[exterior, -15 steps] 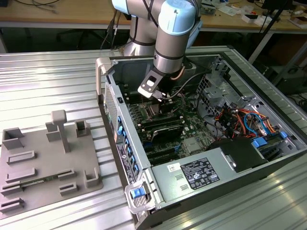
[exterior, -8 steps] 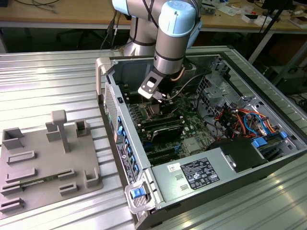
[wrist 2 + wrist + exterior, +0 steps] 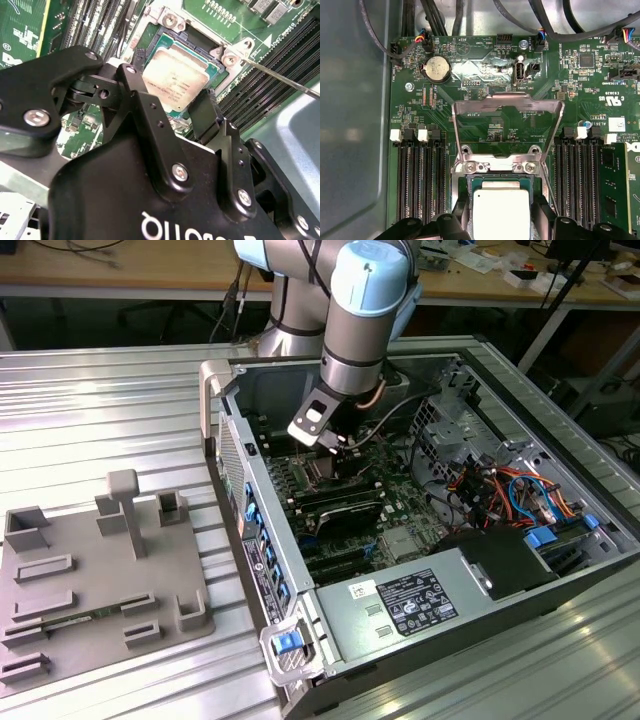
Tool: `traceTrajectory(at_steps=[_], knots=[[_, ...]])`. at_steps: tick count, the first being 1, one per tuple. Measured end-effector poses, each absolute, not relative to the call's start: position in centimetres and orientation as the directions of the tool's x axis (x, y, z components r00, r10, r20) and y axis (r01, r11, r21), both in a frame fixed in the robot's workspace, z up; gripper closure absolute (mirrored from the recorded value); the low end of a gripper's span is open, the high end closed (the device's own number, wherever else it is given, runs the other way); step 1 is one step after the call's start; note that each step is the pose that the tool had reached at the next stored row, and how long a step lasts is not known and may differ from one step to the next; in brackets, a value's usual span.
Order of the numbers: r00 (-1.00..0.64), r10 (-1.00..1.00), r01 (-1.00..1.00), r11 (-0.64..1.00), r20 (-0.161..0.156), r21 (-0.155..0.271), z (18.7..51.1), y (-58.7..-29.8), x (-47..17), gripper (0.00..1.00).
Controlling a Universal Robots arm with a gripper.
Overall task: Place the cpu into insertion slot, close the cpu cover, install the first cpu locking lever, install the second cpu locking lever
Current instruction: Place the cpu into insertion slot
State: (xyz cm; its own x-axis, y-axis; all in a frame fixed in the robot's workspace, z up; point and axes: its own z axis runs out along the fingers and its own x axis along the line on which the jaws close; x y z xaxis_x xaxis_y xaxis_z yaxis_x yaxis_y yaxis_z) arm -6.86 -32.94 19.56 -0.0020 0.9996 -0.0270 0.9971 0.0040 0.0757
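Observation:
The cpu [image 3: 501, 212], a square chip with a dull silver top and a green rim, sits low over the insertion slot [image 3: 167, 36], whose black frame shows around it. My gripper [image 3: 501, 216] is partly open around the cpu, one black finger [image 3: 142, 100] beside each of two opposite edges. The cpu cover [image 3: 507, 102], a thin silver frame with a large window, is swung back open and stands raised at its hinge [image 3: 497, 166]. A thin metal locking lever [image 3: 280, 77] stands free beside the slot. In the exterior view my gripper [image 3: 335, 450] reaches down inside the open computer case.
Long black memory slots [image 3: 420, 180] flank the socket on both sides. Black cables [image 3: 555, 30] run across the board's far edge. A grey power supply box [image 3: 410, 605] and coloured cables [image 3: 510, 490] fill the case. A grey fixture plate [image 3: 95, 580] lies at the exterior view's left.

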Motion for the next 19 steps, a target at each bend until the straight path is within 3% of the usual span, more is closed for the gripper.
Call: traceTrajectory(at_steps=[19], knots=[[-0.003,0.999,0.997,0.006,-0.035,0.075,20.8,-32.9,-6.9,0.39]])
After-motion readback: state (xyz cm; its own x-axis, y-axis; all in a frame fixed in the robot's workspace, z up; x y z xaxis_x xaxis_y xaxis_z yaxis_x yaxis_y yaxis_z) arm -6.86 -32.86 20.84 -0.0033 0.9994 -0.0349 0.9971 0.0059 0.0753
